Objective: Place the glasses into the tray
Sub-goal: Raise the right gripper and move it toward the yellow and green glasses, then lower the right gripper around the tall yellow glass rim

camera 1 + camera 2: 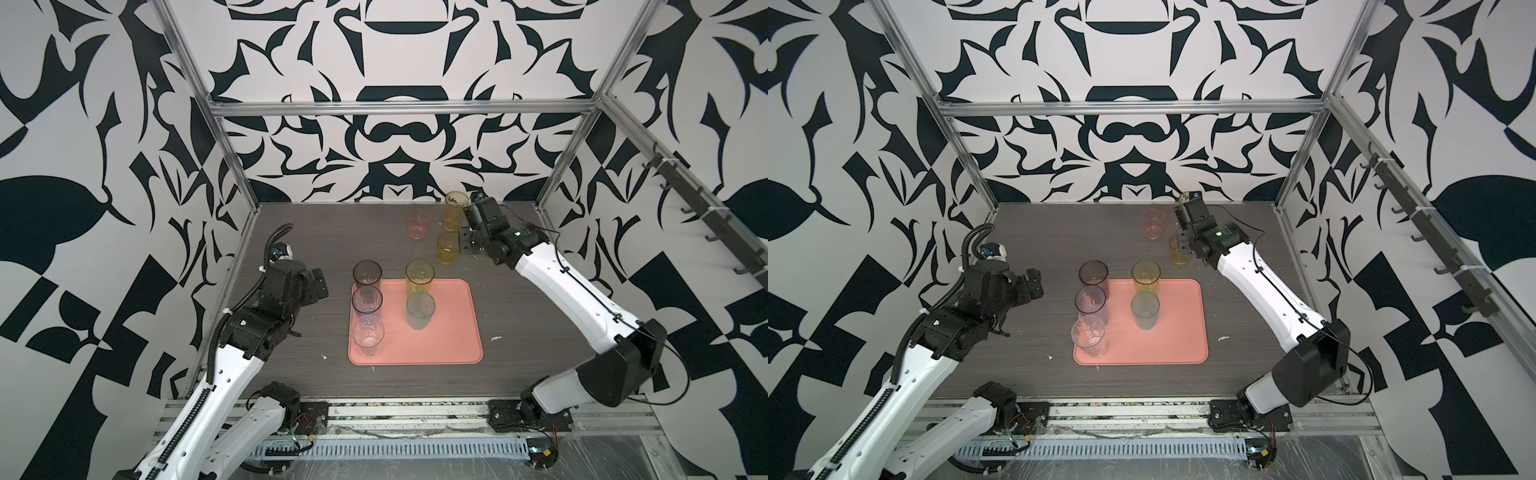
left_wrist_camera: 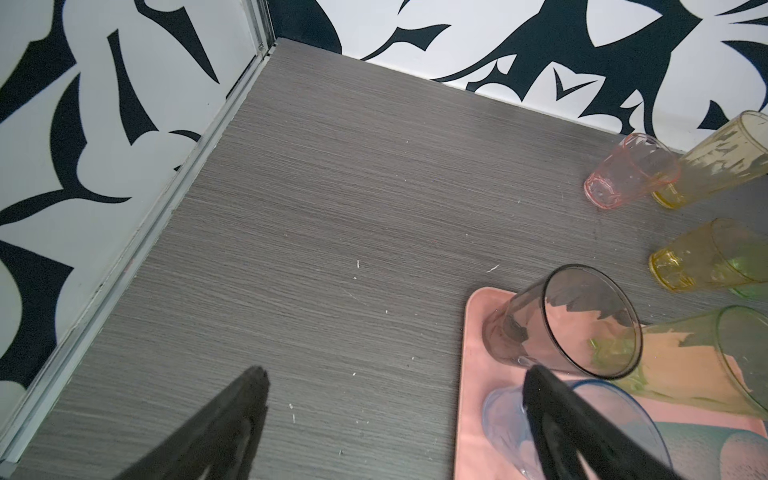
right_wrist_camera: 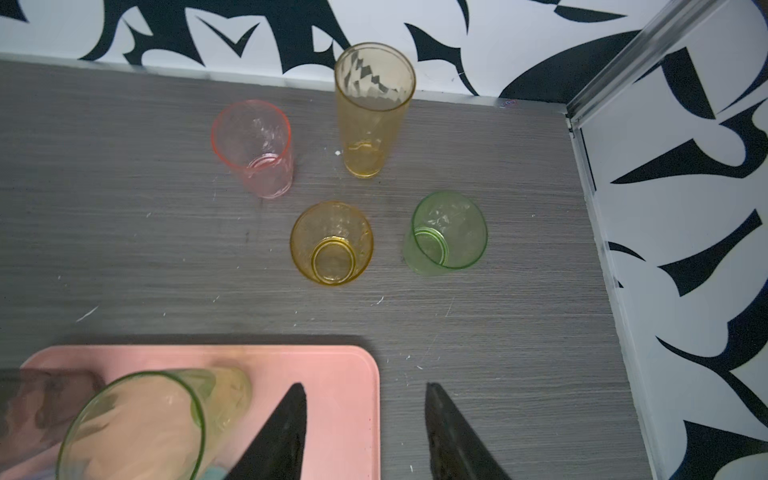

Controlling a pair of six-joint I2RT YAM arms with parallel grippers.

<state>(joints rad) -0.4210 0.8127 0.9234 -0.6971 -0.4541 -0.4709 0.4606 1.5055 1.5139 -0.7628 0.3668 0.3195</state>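
The salmon-pink tray (image 1: 457, 332) lies mid-table. On it stand a grey glass (image 1: 367, 272), a blue glass (image 1: 367, 300), a clear glass (image 1: 368, 334), a tall yellow-green glass (image 1: 419, 275) and a teal glass (image 1: 420, 311). Behind the tray, on the table, are a pink glass (image 3: 253, 145), a tall amber glass (image 3: 372, 108), a short amber glass (image 3: 331, 243) and a short green glass (image 3: 446, 232). My right gripper (image 3: 365, 387) hovers open and empty over the tray's far right corner. My left gripper (image 2: 397, 372) is wide open and empty, left of the tray beside the grey and blue glasses.
The dark wood-grain table (image 1: 299, 232) is closed in by patterned walls and aluminium frame posts (image 1: 232, 145) at the back corners. Small white specks (image 1: 495, 338) lie on the table. A metal rail (image 1: 415, 409) runs along the front edge.
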